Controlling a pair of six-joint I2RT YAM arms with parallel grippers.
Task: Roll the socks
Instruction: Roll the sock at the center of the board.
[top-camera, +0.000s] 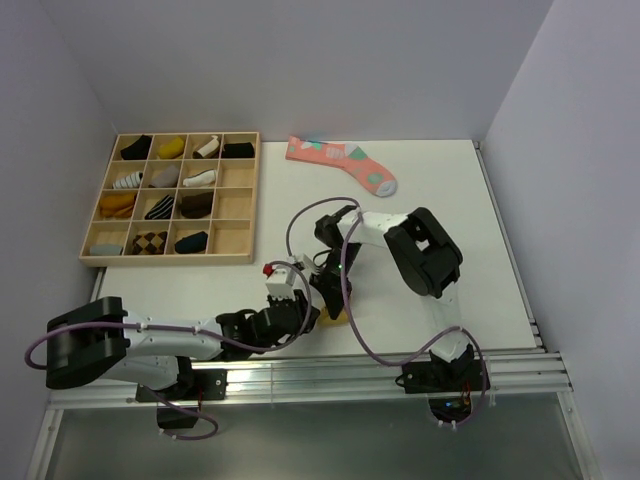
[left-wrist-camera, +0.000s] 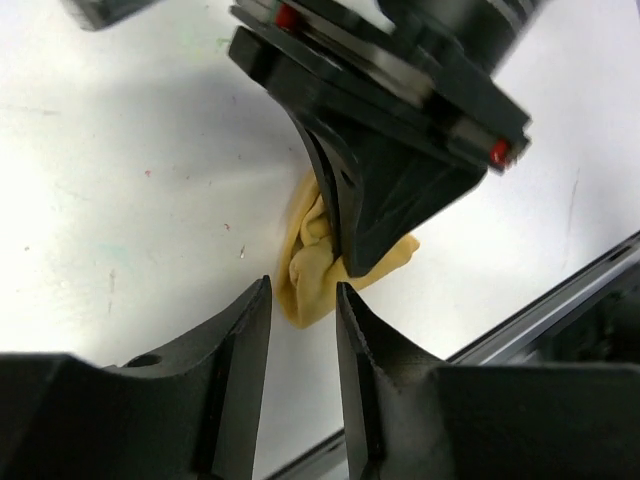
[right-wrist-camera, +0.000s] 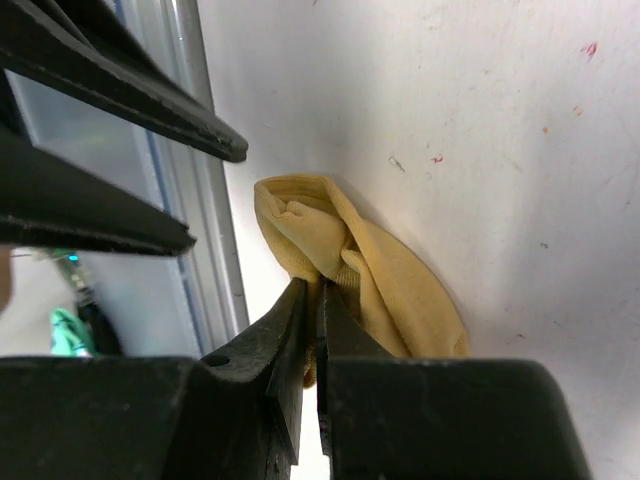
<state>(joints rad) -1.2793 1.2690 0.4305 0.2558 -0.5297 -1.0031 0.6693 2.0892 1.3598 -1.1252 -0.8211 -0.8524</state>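
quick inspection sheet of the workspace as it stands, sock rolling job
surface: white table, faint specks
job's things: mustard sock bunched near the front edge; no second one seen
clutter: pink sock at the back; wooden tray of rolled socks, back left
grippers: right gripper shut on mustard sock; left gripper open, just short of it
cables: purple cable looping over the table
surroundings: plain walls, metal rail in front
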